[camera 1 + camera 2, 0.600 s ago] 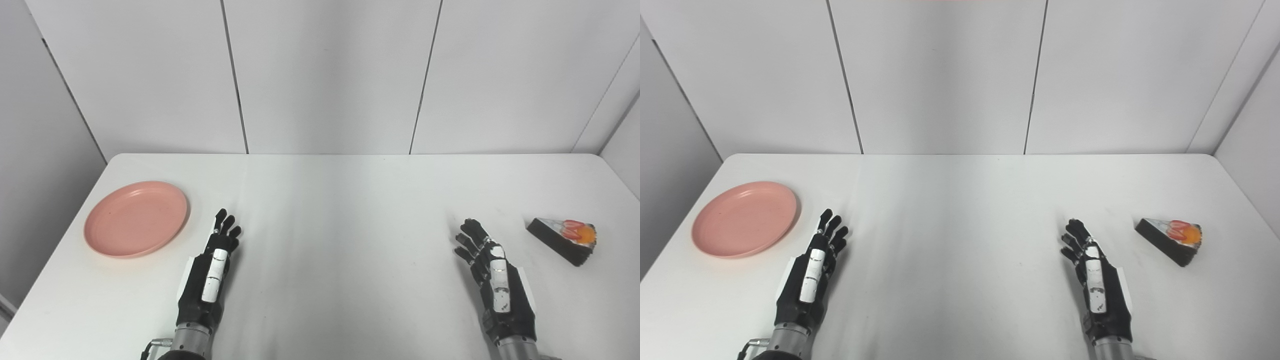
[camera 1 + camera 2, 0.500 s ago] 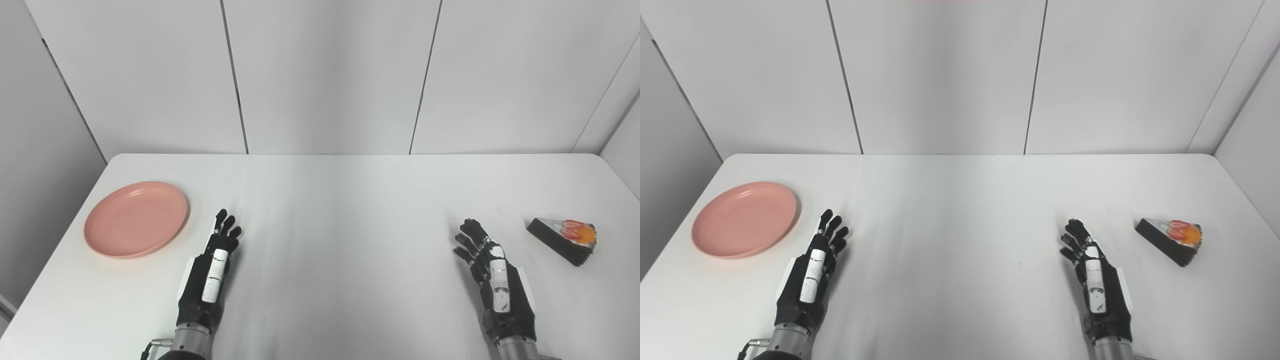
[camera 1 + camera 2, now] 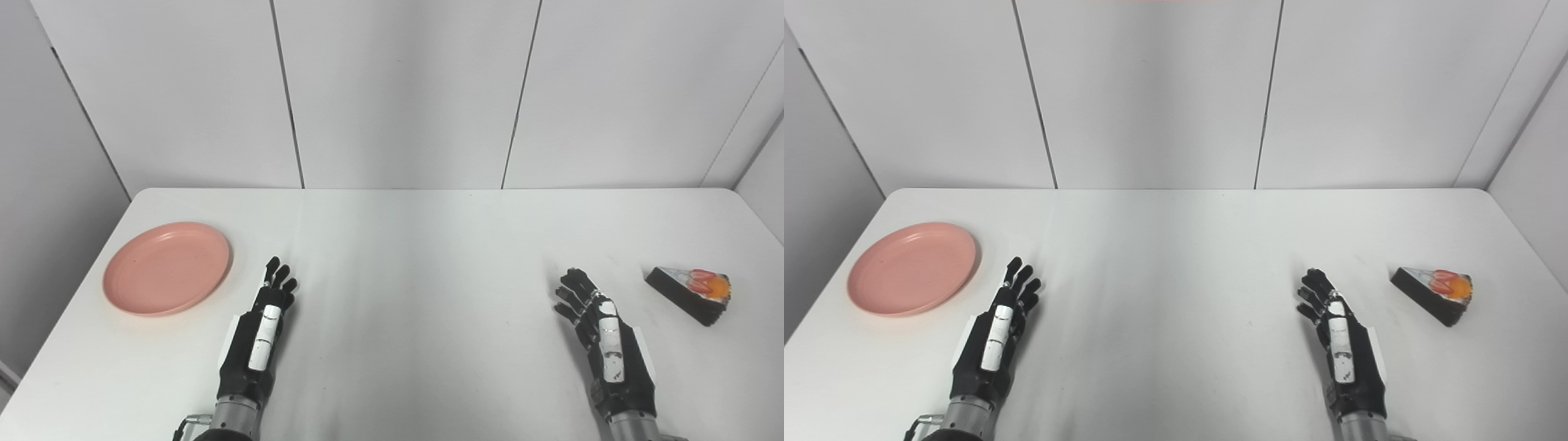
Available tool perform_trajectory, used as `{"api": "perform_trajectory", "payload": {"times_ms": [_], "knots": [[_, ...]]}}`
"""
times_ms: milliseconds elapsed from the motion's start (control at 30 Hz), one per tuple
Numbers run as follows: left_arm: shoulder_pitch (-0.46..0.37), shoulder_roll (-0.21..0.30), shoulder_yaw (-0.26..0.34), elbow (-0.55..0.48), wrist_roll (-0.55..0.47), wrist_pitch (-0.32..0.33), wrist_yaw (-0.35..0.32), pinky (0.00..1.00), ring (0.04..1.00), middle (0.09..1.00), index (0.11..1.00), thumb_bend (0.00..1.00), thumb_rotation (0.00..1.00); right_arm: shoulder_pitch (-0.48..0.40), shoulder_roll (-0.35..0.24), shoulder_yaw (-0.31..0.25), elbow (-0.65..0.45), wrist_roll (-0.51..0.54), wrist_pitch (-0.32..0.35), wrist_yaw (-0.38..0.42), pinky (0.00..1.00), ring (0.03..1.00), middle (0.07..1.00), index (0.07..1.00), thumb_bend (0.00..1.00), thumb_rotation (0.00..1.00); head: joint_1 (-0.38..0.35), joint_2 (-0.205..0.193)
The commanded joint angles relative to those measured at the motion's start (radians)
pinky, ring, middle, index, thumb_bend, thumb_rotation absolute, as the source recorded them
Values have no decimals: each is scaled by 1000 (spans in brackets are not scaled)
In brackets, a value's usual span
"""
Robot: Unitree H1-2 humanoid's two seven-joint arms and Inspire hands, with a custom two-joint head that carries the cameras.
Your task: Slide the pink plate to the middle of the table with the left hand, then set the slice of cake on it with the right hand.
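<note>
An empty pink plate [image 3: 166,268] lies at the left side of the white table [image 3: 416,257]. A slice of cake [image 3: 691,291], dark with red and orange fruit on top, lies at the right side. My left hand [image 3: 260,334] is open and empty, edge-on near the front edge, just right of the plate and apart from it. My right hand [image 3: 606,349] is open and empty near the front right, left of the cake and apart from it. Both hands also show in the right eye view: left hand [image 3: 995,340], right hand [image 3: 1342,346].
White wall panels [image 3: 398,92] stand close behind the table and along both sides. Bare table surface lies between the two hands.
Both hands have shifted very slightly; the plate and the cake have not moved.
</note>
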Motion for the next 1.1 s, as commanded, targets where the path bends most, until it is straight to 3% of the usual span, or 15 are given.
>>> {"api": "perform_trajectory", "payload": {"times_ms": [0,333,700,1067], "knots": [[-4,6,-2,-11,-1,-11,-9,987,968,994,1000,815,924,18,7,4,24,3,4,4,846,855,863,846,895,980,1,2],[-5,6,-3,-9,0,-12,-7,977,964,988,1000,805,927,16,4,5,28,1,4,6,840,849,856,846,887,988,7,-4],[-8,-40,-34,27,57,-26,27,978,957,989,1000,786,915,8,-49,-28,121,61,-62,60,857,844,855,851,879,997,165,-65],[-12,-63,-53,75,106,-70,33,999,975,998,1000,686,967,-11,-79,-52,241,103,-143,104,822,824,833,840,869,992,213,-125]]}}
